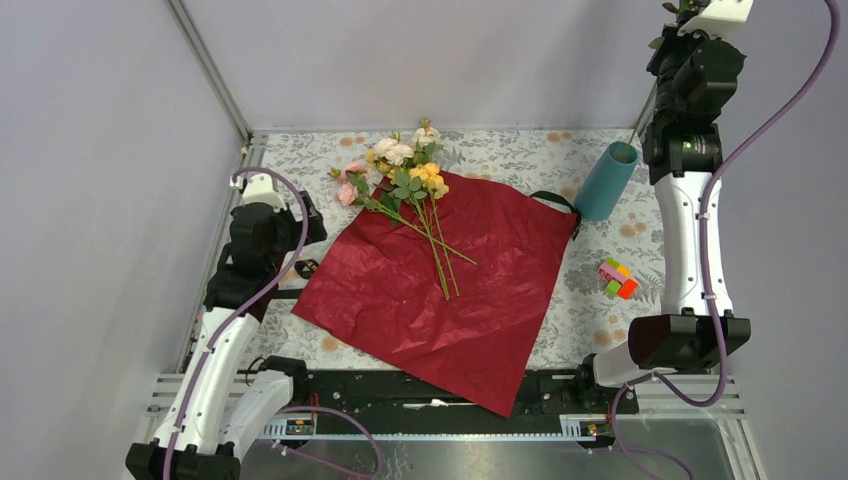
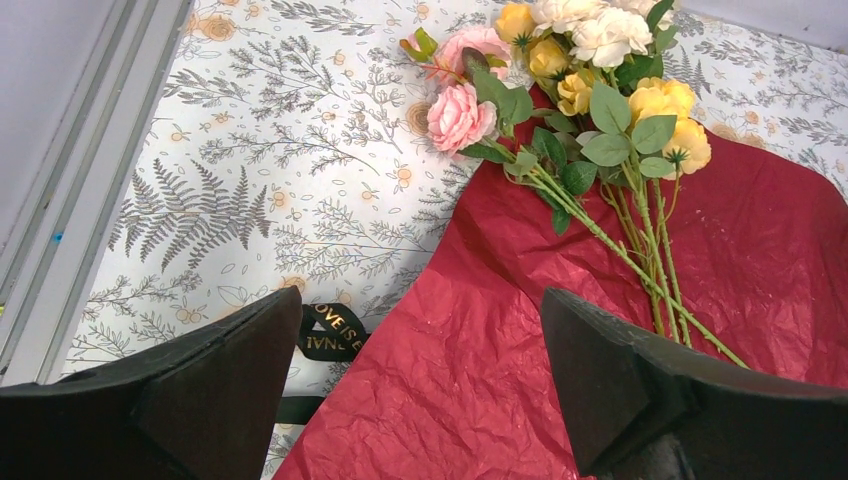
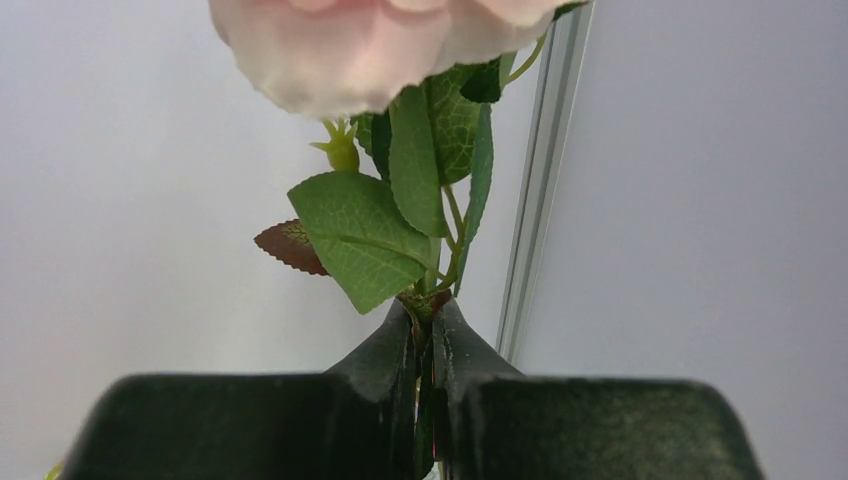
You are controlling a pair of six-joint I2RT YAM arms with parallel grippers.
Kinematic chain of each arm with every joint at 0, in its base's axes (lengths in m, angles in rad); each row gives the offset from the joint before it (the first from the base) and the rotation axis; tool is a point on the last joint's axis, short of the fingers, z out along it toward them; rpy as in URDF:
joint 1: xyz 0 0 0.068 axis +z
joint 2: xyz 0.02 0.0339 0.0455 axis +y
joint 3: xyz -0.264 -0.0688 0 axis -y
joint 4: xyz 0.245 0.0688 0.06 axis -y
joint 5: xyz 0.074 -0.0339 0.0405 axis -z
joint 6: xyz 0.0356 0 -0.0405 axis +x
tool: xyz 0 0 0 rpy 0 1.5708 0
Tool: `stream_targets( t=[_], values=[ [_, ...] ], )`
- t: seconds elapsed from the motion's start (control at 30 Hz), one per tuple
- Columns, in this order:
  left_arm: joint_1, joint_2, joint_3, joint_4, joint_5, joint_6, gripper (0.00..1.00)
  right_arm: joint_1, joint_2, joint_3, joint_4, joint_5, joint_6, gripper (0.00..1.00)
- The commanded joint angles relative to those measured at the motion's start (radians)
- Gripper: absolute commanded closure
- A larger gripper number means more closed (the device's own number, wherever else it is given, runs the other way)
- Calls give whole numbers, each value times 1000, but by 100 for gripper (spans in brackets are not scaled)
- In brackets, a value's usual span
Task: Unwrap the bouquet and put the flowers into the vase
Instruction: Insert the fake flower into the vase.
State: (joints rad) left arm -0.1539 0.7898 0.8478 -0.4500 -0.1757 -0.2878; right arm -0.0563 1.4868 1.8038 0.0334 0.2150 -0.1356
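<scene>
1. Your left arm [image 1: 222, 345] rises from its base at 7 o'clock in the top view, bends at the elbow, and its wrist sits near 9 o'clock.
2. Your left gripper [image 2: 420, 330] tilts downward, its jaws spread wide and holding nothing.
3. Your right arm [image 1: 686, 240] stands tall, running from 4 o'clock to 1 o'clock.
4. Your right gripper [image 3: 424, 322] sits high, its jaws pinched tight on a flower stem [image 3: 428, 303].

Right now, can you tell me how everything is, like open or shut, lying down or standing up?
red paper, unwrapped, spread flat.
loose flowers, lying on the paper, stems toward its middle.
pink flower, held up by its stem.
vase, standing, the pink flower's stem in it.
black ribbon, untied, lying beside the paper.
left gripper, open, empty.
right gripper, shut on the pink flower's stem.
</scene>
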Motion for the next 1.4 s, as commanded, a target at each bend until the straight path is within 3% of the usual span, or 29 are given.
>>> stream_targets(
  t=[0.0, 0.33, 0.6, 1.03, 1.37],
  values=[
    [22, 16, -4, 63, 9, -1, 1, -29, 7, 64, 75, -54, 34, 100],
    [58, 32, -10, 73, 47, -16, 1, -90, -7, -153, 217, -198, 97, 100],
    [82, 40, -12, 73, 54, -20, 1, -135, 45, -217, 268, -301, 129, 100],
    [108, 67, -12, 83, 110, -28, 1, -151, 34, -483, 341, -251, 179, 100],
    [114, 64, -16, 97, 151, -28, 1, -152, 39, -557, 354, -180, 157, 91]
  ],
)
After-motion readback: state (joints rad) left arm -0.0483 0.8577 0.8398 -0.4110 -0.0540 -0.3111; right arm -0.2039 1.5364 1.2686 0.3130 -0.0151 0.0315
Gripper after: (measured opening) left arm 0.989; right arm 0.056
